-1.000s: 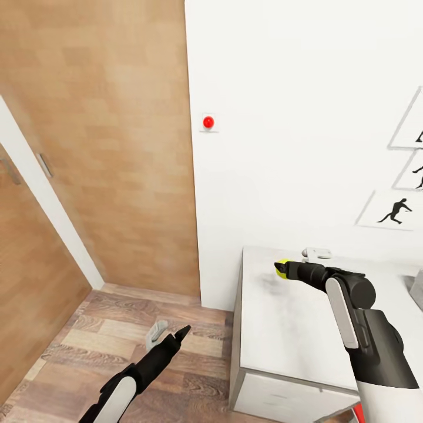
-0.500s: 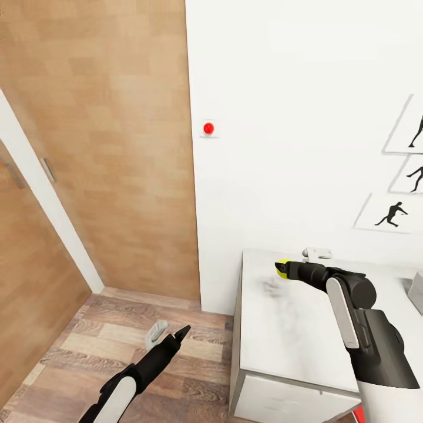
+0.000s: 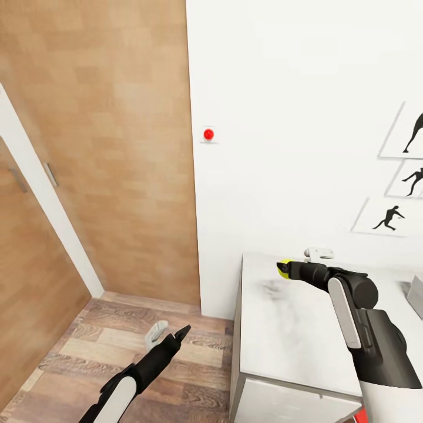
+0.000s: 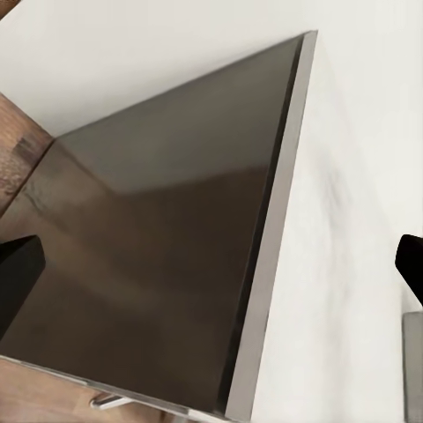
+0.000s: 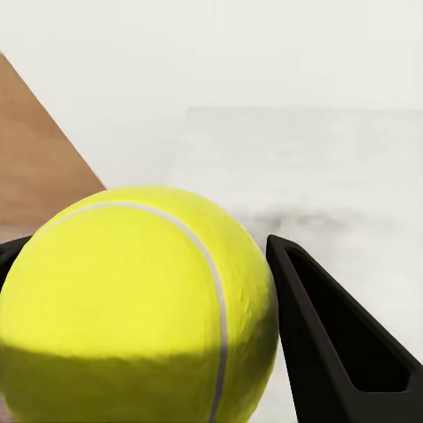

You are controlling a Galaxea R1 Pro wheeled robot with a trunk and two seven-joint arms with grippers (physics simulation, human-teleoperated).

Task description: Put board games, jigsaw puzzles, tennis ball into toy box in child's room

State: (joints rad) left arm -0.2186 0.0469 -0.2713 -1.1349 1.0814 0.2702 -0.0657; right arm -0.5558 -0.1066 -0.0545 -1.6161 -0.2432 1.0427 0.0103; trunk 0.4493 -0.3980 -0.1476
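The tennis ball [image 3: 284,264] is a small yellow-green ball clamped in my right gripper [image 3: 281,269], which is shut on it just above the table [image 3: 276,335] near its far left corner. In the right wrist view the tennis ball [image 5: 132,300] sits large between the black fingers [image 5: 339,352]. My left gripper [image 3: 181,335] hangs low over the wooden floor, left of the table. In the left wrist view my left gripper [image 4: 211,273] is open and holds nothing. At the head view's right edge a grey corner [image 3: 413,296] shows; I cannot tell whether it is the toy box.
The table has a pale grey top and a dark side panel [image 4: 159,264]. A small white part of my right wrist shows in front of its back edge by the white wall. Wood-panelled doors [image 3: 106,147] stand to the left. A small grey-white part of my left wrist shows against the floor.
The whole picture has slid slightly downward, so the camera has moved. Both arms keep their places in the view, and the right gripper still holds the ball.
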